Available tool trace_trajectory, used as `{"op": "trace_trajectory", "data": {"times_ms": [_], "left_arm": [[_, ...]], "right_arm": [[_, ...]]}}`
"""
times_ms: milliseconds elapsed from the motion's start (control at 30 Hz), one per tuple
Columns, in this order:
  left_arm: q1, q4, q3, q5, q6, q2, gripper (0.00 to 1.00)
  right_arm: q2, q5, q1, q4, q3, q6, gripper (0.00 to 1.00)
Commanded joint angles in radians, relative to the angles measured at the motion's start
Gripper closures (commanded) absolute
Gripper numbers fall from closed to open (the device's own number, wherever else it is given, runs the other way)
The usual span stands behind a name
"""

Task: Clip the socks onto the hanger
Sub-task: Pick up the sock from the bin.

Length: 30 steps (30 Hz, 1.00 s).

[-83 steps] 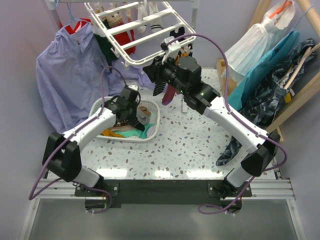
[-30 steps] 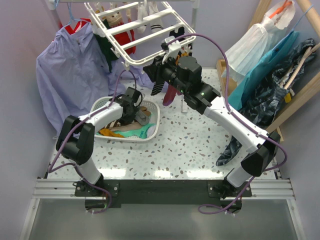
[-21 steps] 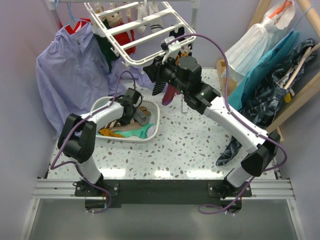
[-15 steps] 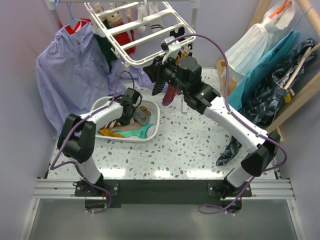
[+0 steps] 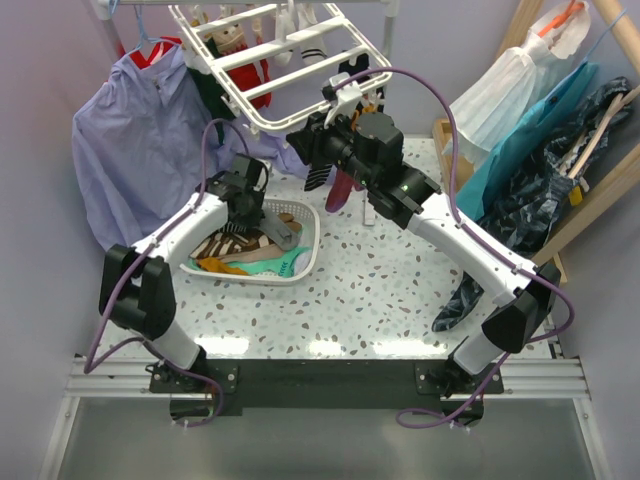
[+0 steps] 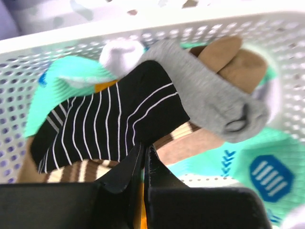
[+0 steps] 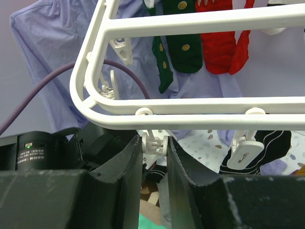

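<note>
My left gripper (image 5: 238, 226) hangs over the white slotted basket (image 5: 312, 243), shut on the edge of a black-white striped sock (image 6: 109, 114). My left gripper (image 6: 144, 153) has its jaws pressed together on that sock. Under it lie a grey sock (image 6: 209, 95), a tan sock (image 6: 233, 57), a brown-cream striped sock (image 6: 176, 143) and teal socks (image 6: 257, 167). My right gripper (image 5: 318, 150) is raised under the near corner of the white hanger (image 5: 290, 60). My right gripper (image 7: 155, 145) is shut on a dangling clip (image 7: 155, 143). Green (image 7: 178, 47) and red (image 7: 221, 47) socks hang from the hanger (image 7: 190, 107).
A lavender shirt (image 5: 140, 150) hangs at the back left behind the basket. Hung clothes (image 5: 530, 140) and a wooden frame (image 5: 595, 185) fill the right side. A dark cloth (image 5: 462, 298) lies beside the right arm. Another clip (image 7: 243, 152) holds a black sock (image 7: 269, 145).
My left arm has moved a little left over the basket. My right arm has not moved.
</note>
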Motion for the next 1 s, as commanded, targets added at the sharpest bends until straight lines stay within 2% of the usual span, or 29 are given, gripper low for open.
{"op": "trace_trajectory", "data": {"times_ms": [0, 167, 300, 400, 533, 733, 900, 967], "left_arm": [[0.02, -0.024, 0.084, 0.159, -0.167, 0.055, 0.98], [0.018, 0.101, 0.103, 0.28, -0.377, 0.102, 0.94], [0.014, 0.161, 0.08, 0.323, -0.391, 0.093, 0.7], [-0.005, 0.169, 0.06, 0.283, -0.247, 0.047, 0.58], [-0.039, 0.199, -0.011, 0.164, 0.076, -0.028, 0.53], [-0.085, 0.213, -0.063, 0.121, 0.403, -0.02, 0.53], [-0.091, 0.242, -0.067, 0.188, 0.499, 0.015, 0.6], [-0.092, 0.253, -0.063, 0.174, 0.519, 0.038, 0.61]], "right_arm": [[-0.03, -0.01, -0.006, 0.001, 0.005, 0.004, 1.0], [-0.028, -0.013, -0.006, -0.001, 0.008, 0.004, 1.0], [-0.024, -0.016, -0.006, -0.006, 0.011, 0.006, 1.0], [-0.028, -0.016, -0.004, -0.004, 0.009, 0.004, 1.0], [-0.031, -0.024, -0.006, 0.007, -0.005, 0.009, 1.0], [-0.033, -0.022, -0.006, 0.008, -0.005, 0.01, 1.0], [-0.031, -0.024, -0.006, 0.008, 0.001, 0.01, 1.0], [-0.033, -0.022, -0.006, 0.005, 0.0, 0.01, 1.0]]}}
